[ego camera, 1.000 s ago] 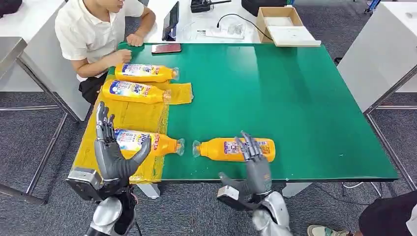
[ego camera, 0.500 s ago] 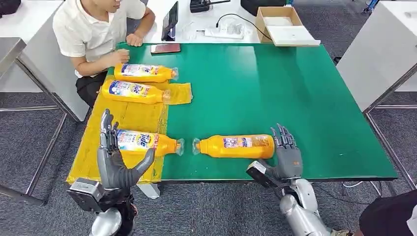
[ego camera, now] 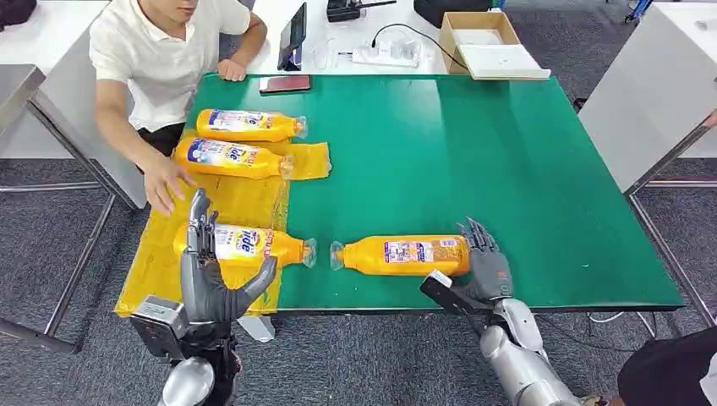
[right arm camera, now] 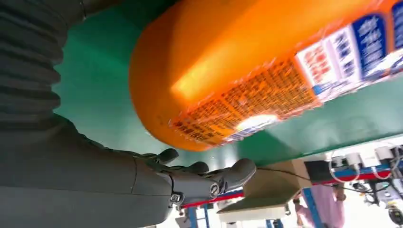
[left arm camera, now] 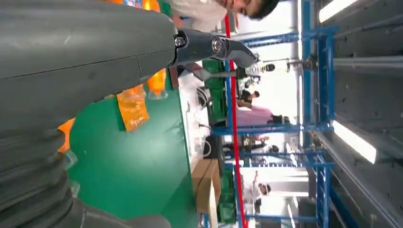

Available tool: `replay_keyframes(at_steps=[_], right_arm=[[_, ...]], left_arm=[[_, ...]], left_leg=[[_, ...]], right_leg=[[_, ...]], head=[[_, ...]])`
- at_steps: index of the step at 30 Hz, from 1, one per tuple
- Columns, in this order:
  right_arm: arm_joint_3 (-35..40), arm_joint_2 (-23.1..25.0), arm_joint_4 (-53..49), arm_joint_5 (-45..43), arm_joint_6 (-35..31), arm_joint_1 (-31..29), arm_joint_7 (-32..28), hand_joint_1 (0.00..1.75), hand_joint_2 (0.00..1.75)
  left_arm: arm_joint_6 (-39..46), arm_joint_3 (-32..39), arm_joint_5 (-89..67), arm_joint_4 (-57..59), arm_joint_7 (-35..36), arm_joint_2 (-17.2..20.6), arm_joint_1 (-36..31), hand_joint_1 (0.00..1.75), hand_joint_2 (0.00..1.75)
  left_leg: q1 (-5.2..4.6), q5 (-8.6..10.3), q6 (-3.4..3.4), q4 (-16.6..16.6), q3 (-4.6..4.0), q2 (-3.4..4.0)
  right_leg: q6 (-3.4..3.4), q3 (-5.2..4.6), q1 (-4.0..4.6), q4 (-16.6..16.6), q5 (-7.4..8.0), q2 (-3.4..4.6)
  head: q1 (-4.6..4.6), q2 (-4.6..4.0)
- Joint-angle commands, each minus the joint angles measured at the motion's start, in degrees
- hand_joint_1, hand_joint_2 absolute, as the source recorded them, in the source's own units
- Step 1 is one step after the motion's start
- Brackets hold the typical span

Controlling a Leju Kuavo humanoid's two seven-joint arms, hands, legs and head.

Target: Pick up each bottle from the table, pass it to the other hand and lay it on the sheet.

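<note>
Four orange bottles lay on their sides on the green worktop [ego camera: 507,152]. Three of them rested on the yellow sheet [ego camera: 228,199] at the robot's left: two far ones [ego camera: 247,125] [ego camera: 228,157] and a nearer one [ego camera: 245,245], its cap poking off the sheet's edge. The fourth bottle [ego camera: 402,254] lay on bare green near the front edge, cap toward the sheet. The right hand [ego camera: 484,266] stood at this bottle's base with fingers spread and nothing gripped; in the right wrist view the base [right arm camera: 199,80] loomed just beside the fingers [right arm camera: 209,183], though whether they touched it was hard to tell. The left hand [ego camera: 211,275] was raised before the nearer bottle, fingers apart (thumb out to the side), holding nothing. A person's hand [ego camera: 162,182] reached over the sheet's left edge.
</note>
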Motion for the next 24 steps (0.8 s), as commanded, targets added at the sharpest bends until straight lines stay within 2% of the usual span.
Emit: replay_keyframes(at_steps=[1,11,15,16,17,18,19,20,24], right_arm=[[3.83,1.6,8.43,1.54,1.29,-4.89,0.85,0.0,1.75],[5.19,1.71,10.33,2.95,2.48,-6.32,2.32,0.0,1.75],[6.71,0.54,13.26,3.14,12.47,-7.61,6.9,0.0,1.75],[7.07,0.27,13.73,3.34,13.53,-7.68,7.27,0.09,1.75],[7.24,-0.03,14.4,3.19,15.59,-7.76,7.72,0.61,1.75],[7.16,-0.16,14.56,3.04,16.0,-7.55,8.0,1.29,1.75],[7.16,-0.2,14.53,3.03,15.9,-7.4,7.97,1.47,1.75],[7.32,-0.27,14.71,3.15,16.28,-7.28,8.29,1.57,1.75],[7.47,-0.24,14.66,3.21,16.26,-6.63,8.58,1.59,1.75]], left_arm=[[-1.06,-2.5,1.13,4.51,1.24,0.72,-3.26,0.0,1.75],[-2.21,-2.87,2.45,4.79,2.2,0.64,-3.67,0.0,1.75],[-3.8,-3.03,4.04,5.7,4.14,0.6,-4.07,0.0,1.75],[-4.0,-3.1,4.17,5.85,4.28,0.57,-4.17,0.0,1.75],[-4.37,-3.15,4.39,6.1,4.56,0.63,-4.29,0.0,1.75],[-4.62,-3.2,4.56,6.21,4.76,0.67,-4.31,0.0,1.75],[-4.61,-3.19,4.56,6.22,4.76,0.66,-4.29,0.0,1.75],[-5.01,-3.24,4.85,6.27,5.09,0.75,-4.29,0.0,1.75],[-5.65,-3.11,5.41,6.18,5.63,1.03,-4.07,0.0,1.75]], left_leg=[[0.05,-0.03,-0.1,-0.06,0.18,0.09],[0.05,-0.02,-0.06,-0.04,0.19,0.08],[0.07,-0.04,-0.1,-0.06,0.28,0.1],[0.05,-0.01,-0.07,-0.05,0.22,0.03],[0.04,0.01,-0.05,-0.04,0.18,0.02],[0.06,-0.01,-0.09,-0.06,0.29,0.02],[0.07,-0.01,-0.08,-0.08,0.39,0.03],[0.08,-0.01,-0.1,-0.11,0.48,0.11],[0.06,-0.05,-0.04,-0.05,0.71,0.28]], right_leg=[[-0.1,0.16,0.06,-0.05,-0.02,0.02],[-0.08,0.16,0.06,-0.04,-0.01,0.01],[-0.11,0.27,0.09,-0.07,-0.03,-0.01],[-0.09,0.22,0.06,-0.07,-0.02,-0.06],[-0.07,0.17,0.05,-0.05,-0.01,-0.05],[-0.11,0.29,0.08,-0.09,-0.03,-0.1],[-0.1,0.36,0.09,-0.11,-0.03,-0.1],[-0.13,0.42,0.11,-0.15,-0.02,-0.08],[-0.07,0.56,0.09,-0.15,0.01,0.11]], head=[[0.0,0.0],[-0.02,0.0],[-0.02,0.0],[0.0,-0.02],[0.0,0.0],[-0.02,-0.02],[-0.02,0.0],[0.0,0.0],[-0.02,0.0]])
